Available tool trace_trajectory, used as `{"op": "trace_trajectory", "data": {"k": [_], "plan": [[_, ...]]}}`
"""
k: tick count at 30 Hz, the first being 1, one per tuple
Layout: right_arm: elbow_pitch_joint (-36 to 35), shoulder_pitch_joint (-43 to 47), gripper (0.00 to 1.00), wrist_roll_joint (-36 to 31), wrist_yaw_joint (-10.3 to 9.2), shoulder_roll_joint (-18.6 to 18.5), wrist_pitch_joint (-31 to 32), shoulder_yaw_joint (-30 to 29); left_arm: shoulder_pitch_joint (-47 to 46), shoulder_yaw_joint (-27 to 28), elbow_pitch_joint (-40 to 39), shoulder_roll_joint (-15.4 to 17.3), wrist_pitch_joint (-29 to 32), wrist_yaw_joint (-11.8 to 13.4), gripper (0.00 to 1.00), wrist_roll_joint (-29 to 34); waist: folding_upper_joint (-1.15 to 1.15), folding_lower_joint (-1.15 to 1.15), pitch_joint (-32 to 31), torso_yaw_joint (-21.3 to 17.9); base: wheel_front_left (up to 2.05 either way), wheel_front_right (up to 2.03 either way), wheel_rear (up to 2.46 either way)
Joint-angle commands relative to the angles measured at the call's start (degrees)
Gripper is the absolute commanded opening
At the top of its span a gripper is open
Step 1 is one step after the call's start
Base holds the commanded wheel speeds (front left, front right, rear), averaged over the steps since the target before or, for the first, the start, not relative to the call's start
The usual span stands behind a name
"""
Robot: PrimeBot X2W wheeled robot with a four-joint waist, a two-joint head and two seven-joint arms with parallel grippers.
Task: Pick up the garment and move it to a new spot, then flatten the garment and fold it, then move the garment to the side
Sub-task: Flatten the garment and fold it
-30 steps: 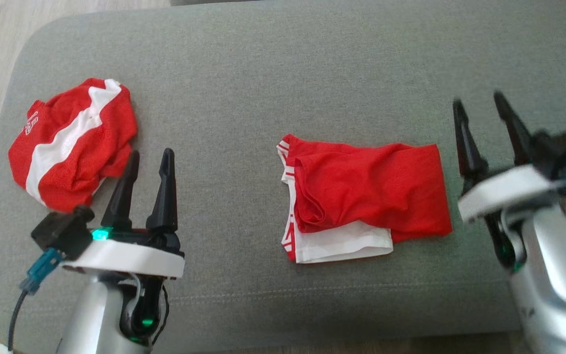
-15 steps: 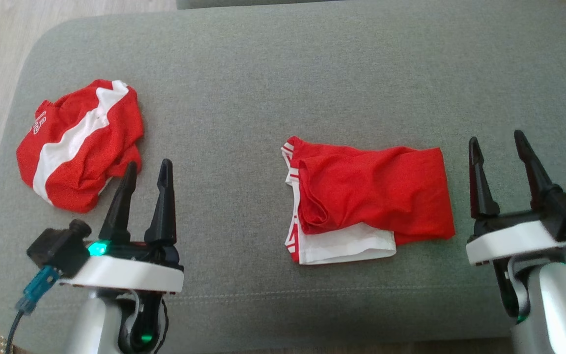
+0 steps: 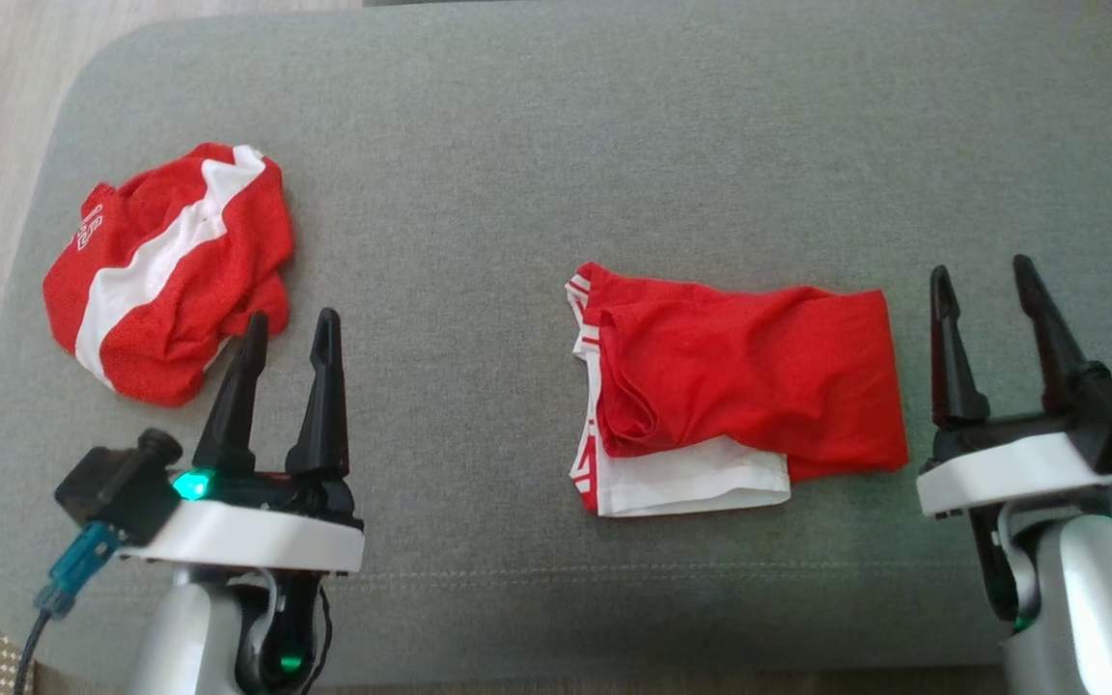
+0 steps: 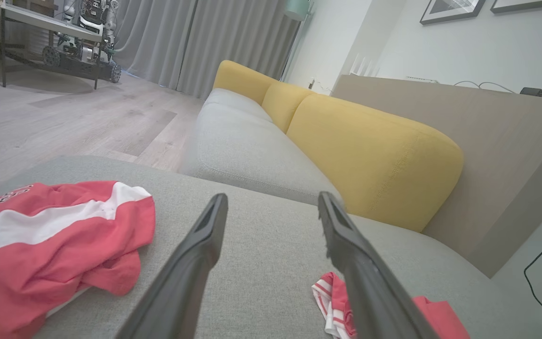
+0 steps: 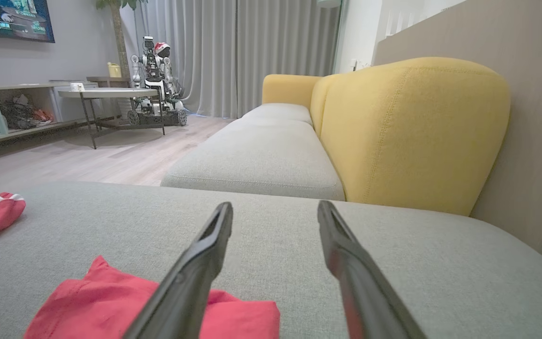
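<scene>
2 red garments lie on the grey sofa seat [image 3: 517,145]. The folded garment [image 3: 739,386], red cloth over a white layer, sits right of centre in the head view. Its long axis runs left to right, and its right short edge faces your right hand [image 3: 981,268], just beside it but not touching. The crumpled garment [image 3: 170,270], with its white stripe, lies at the far left, just ahead and to the left of your left hand [image 3: 291,319].

Both hands have their fingers spread apart and hold nothing, pointing away from the robot's body.

If the folded piece is the 1 you are working, I judge that only the move to the side is left. Your right hand is much the nearer, and the piece lies to its left, so a reach inward meets that short edge first. If you are starting on the crumpled 1, the left hand is nearer.
</scene>
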Motion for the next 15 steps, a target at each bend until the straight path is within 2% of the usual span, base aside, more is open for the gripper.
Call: {"op": "trace_trajectory", "data": {"k": [1, 6, 15], "plan": [[-1.1, -1.8, 0.00, 0.1, -0.01, 0.5, -0.5, 2.0, -2.2, 1.5, -2.0, 0.4, -0.7, 0.4, 1.00, 0.3, 0.00, 0.00, 0.8, 0.4, 0.00, 0.00, 0.00], [1.2, -2.5, 0.00, 0.4, -0.01, 0.6, -0.5, 4.7, -3.4, 1.1, -2.0, 0.4, -0.7, 0.3, 1.00, 0.0, 0.00, 0.00, 2.9, 1.4, 0.00, 0.00, 0.00], [13.5, -7.5, 0.00, 1.4, -0.01, 0.8, -0.5, 10.7, -5.6, 0.1, -1.3, 0.4, -0.7, 0.0, 1.00, -0.1, 0.00, 0.00, 6.7, 3.7, 0.00, 0.00, 0.00]]}}
